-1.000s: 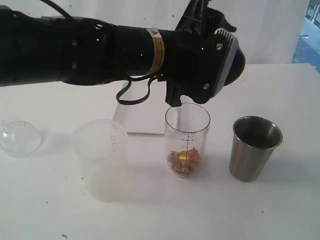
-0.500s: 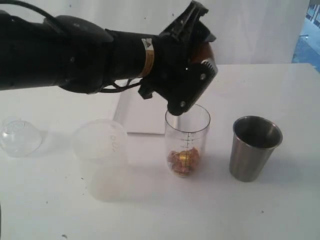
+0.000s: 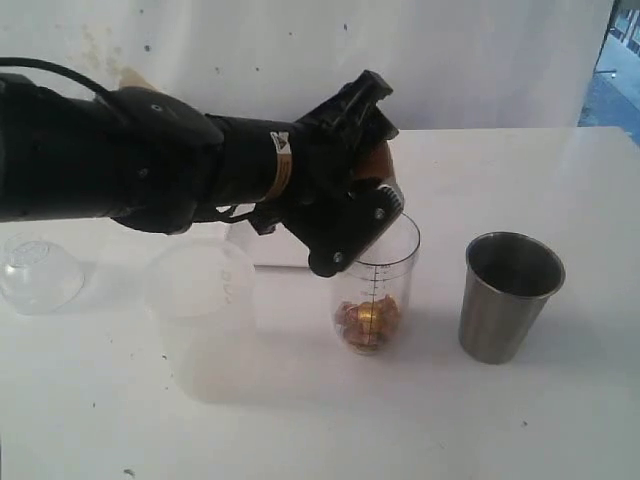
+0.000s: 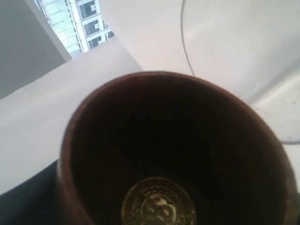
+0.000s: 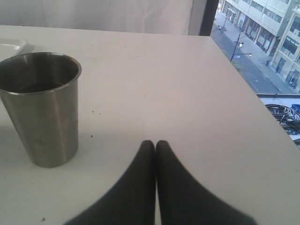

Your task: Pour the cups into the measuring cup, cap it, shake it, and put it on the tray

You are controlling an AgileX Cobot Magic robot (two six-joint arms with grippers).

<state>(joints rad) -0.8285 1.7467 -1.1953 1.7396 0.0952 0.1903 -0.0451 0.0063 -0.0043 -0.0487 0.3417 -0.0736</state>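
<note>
Left gripper [image 3: 362, 175] clamps the wooden cup [image 4: 159, 136] by its sides, probably light, rigid, slick, tipped over the measuring cup [image 3: 375, 285] near the surface's middle; right gripper [image 5: 155, 146] closed, empty, near tumbler [image 5: 40, 108].

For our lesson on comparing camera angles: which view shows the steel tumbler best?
The right wrist view: the steel tumbler stands close and large, with rim and wall clear. The exterior view shows the steel tumbler whole but smaller. The left wrist view does not show it.

Brown wooden cup [image 4: 164, 117]; silver steel tumbler [image 3: 510, 300]; clear measuring cup [image 3: 378, 285], black scale.
</note>
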